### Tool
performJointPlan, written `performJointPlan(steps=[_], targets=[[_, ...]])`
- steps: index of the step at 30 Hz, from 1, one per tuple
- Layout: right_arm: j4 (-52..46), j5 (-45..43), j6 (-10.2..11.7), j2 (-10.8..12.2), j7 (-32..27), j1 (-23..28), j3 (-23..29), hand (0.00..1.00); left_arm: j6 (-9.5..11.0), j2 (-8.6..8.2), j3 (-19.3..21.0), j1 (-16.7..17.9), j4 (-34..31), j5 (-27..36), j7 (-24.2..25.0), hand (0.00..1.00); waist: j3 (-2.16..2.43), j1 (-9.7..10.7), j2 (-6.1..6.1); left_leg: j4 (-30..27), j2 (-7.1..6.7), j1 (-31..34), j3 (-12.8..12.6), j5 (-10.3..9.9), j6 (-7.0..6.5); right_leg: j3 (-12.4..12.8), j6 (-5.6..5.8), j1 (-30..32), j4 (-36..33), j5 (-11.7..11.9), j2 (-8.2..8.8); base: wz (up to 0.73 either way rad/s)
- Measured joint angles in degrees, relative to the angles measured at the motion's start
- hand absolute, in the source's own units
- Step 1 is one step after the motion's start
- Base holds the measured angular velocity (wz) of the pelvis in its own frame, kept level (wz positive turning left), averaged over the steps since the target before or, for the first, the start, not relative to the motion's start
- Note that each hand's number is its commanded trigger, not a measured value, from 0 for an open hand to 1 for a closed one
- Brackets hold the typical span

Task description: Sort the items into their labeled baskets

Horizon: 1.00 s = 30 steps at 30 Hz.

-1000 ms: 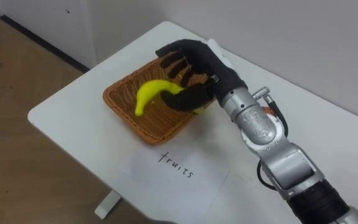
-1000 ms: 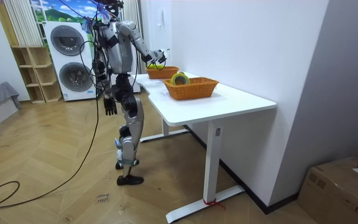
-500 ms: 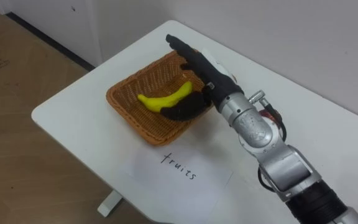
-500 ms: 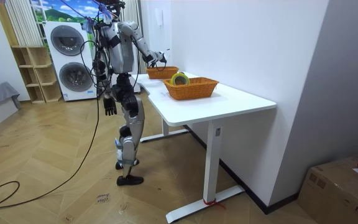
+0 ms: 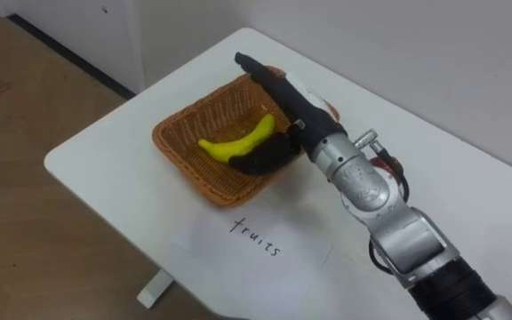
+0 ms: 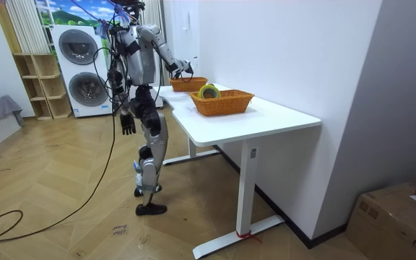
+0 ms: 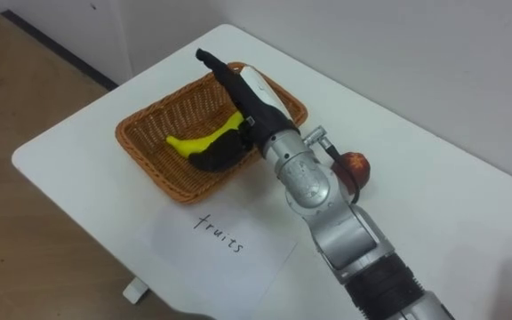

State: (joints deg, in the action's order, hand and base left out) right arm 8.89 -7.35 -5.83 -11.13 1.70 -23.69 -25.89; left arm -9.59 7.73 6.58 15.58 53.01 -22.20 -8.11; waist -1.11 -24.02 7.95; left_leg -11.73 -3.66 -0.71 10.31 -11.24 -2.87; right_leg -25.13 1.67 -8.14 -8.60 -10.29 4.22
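Right hand is over the basket, spread wide: fingers straight, pointing to the far rim, thumb splayed low into the basket. It holds nothing.

Banana lies flat on the basket floor, curved, under and to the left of the palm. Its right end runs along the thumb. Thumb and banana are just beside each other; I cannot tell whether they touch. The straight fingers are apart from the banana, above it.

Basket sits at the far left corner of the white table. A paper sheet with handwriting lies just in front of it. A small reddish fruit is on the table by the right forearm, outside the basket.

Room view: robot stands upright at the table's far end, right arm reaching over it. Left hand hangs by its hip. A second basket nearer the camera holds a tape roll.
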Motion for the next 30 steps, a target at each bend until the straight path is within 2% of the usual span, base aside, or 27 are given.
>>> performJointPlan(steps=[10, 14, 18, 22, 26, 30], targets=[[3.5, -2.1, 0.0, -0.2, 0.0, 0.0, 0.0, 0.00, 0.0, 0.17, 0.1, 0.1, 0.1, 0.0, -0.2, 0.00, -0.04, -0.1, 0.21, 0.0, -0.01, -0.1, 0.0, 0.0, -0.04, 1.4, 0.00, 0.0, 0.0, 0.0, -0.01, 0.00], [3.5, -3.0, 0.1, -0.2, -0.4, 0.0, 0.1, 0.00, 0.5, 0.08, 0.3, 0.1, 0.1, 0.0, -0.3, 0.00, -0.03, 0.1, 0.22, 0.0, 0.01, -0.5, -0.5, 0.1, -0.08, 1.4, 0.00, 0.0, 0.0, 0.0, 0.14, -0.03], [3.5, -1.7, 1.3, -0.3, -2.3, 0.0, 0.9, 0.00, 1.7, 0.08, 0.9, 0.1, 0.1, 0.2, -0.5, 0.00, -0.10, 1.0, 0.04, -0.3, -0.09, -0.6, -0.7, 0.1, -0.13, 1.4, 0.01, -0.3, 0.0, 0.0, 0.60, -0.03], [3.4, -1.7, 3.1, -0.3, -5.6, 0.0, 3.0, 0.00, 2.0, 0.04, 0.9, 0.1, 0.1, 0.2, -1.2, 0.00, -0.10, 1.8, -0.53, -0.4, -0.09, -0.6, -0.9, 0.1, -0.14, 1.5, 0.01, -0.3, 0.0, 0.0, 0.58, -0.03], [3.4, -1.7, 4.5, -0.3, -8.4, 0.0, 4.6, 0.00, 2.1, -0.17, 0.4, 0.3, 0.1, 0.2, -1.3, 0.00, -0.16, 2.1, -2.17, -0.2, 0.07, -0.8, -2.4, 0.1, -0.16, 1.9, 0.02, -0.1, 0.0, 0.0, 0.37, -0.20], [3.4, -1.7, 4.7, -0.3, -9.6, 0.0, 5.0, 0.00, 2.2, -0.16, 0.4, 0.5, 0.8, 0.1, -1.4, 0.00, 0.39, 3.2, -3.25, 0.1, 0.26, -1.5, -3.7, 0.1, -0.20, 3.2, 0.02, 0.1, 0.0, 0.0, 0.34, -0.16]])
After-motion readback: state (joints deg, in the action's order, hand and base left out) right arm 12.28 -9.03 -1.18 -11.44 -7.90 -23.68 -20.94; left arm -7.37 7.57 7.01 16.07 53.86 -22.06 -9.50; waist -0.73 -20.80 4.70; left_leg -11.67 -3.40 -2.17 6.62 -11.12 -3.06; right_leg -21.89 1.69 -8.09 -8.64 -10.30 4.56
